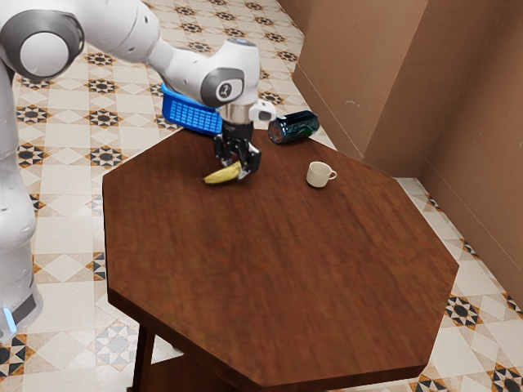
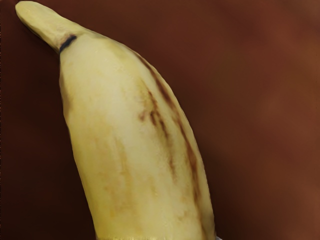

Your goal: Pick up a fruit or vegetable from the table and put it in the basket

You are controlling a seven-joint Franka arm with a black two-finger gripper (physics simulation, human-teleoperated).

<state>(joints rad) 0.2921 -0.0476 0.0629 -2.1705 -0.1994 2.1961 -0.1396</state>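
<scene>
Banana [image 2: 130,145] sits under my end effector [image 1: 237,166], 1 end jutting out; whether it's gripped, I cannot tell.

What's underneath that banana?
The table shows as bare brown wood around the banana. The patch directly beneath is covered by the banana itself, so whether anything small lies there can't be seen.
</scene>
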